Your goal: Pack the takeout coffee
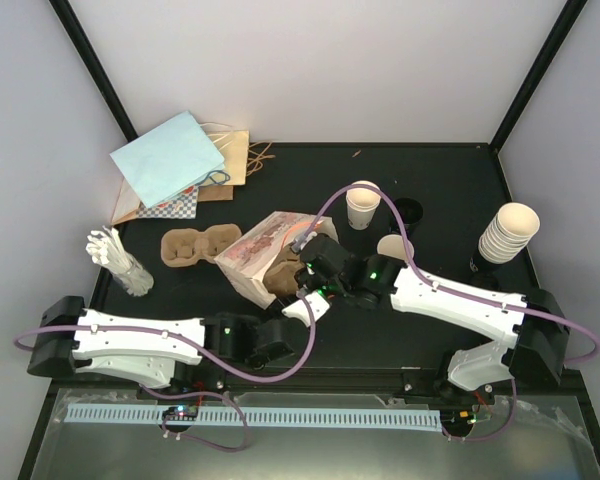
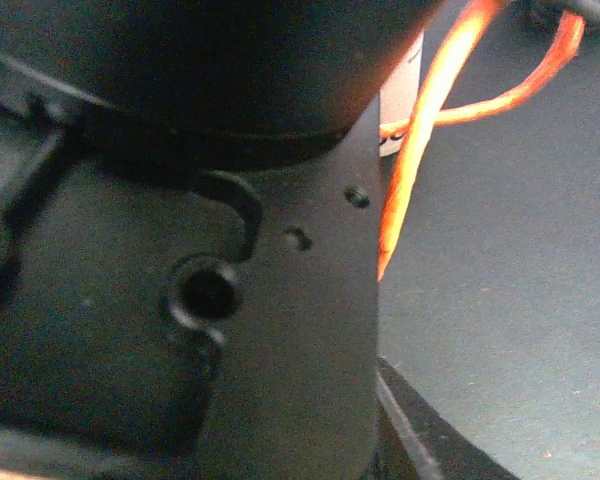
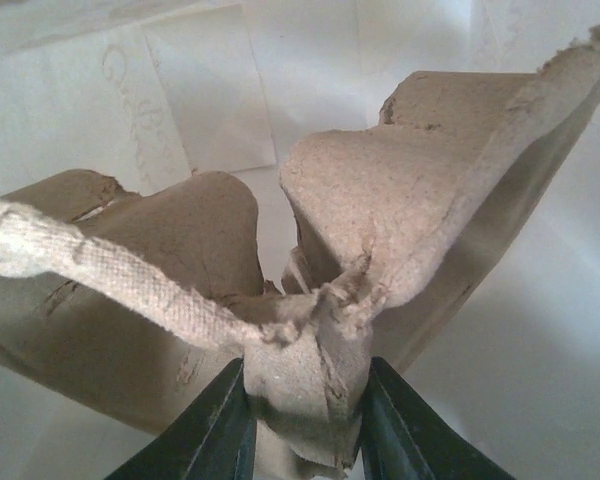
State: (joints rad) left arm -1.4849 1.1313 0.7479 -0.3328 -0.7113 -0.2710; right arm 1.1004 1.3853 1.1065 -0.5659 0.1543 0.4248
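1. When looking from above, find the printed paper bag (image 1: 260, 250) on its side at mid-table, mouth toward the near side.
2. At that mouth, see the right gripper (image 3: 305, 400), with jaws closed part-way on the middle ridge of a pulp tray (image 3: 400, 220) and pale bag wall all round it in the wrist view.
3. Note the tray's own frayed pale rim (image 3: 80, 260) crossing in front of its left well.
4. Just near of the bag, spot the left gripper (image 1: 305, 305). Its jaws are part open and closing; wrist view filled by a dark housing (image 2: 230, 300), with orange handles (image 2: 430, 130) to the right.
5. For the takeout coffee, look beyond the right arm, outside the bag. One cream cup (image 1: 363, 205) upright and unlidded, a black lid (image 1: 408, 212) just beside it on the right, and a second cup (image 1: 390, 245) half hidden by the arm.
6. Add a stack of cups (image 1: 508, 235) at the right edge and a second pulp tray (image 1: 195, 245) on the table left of the bag.
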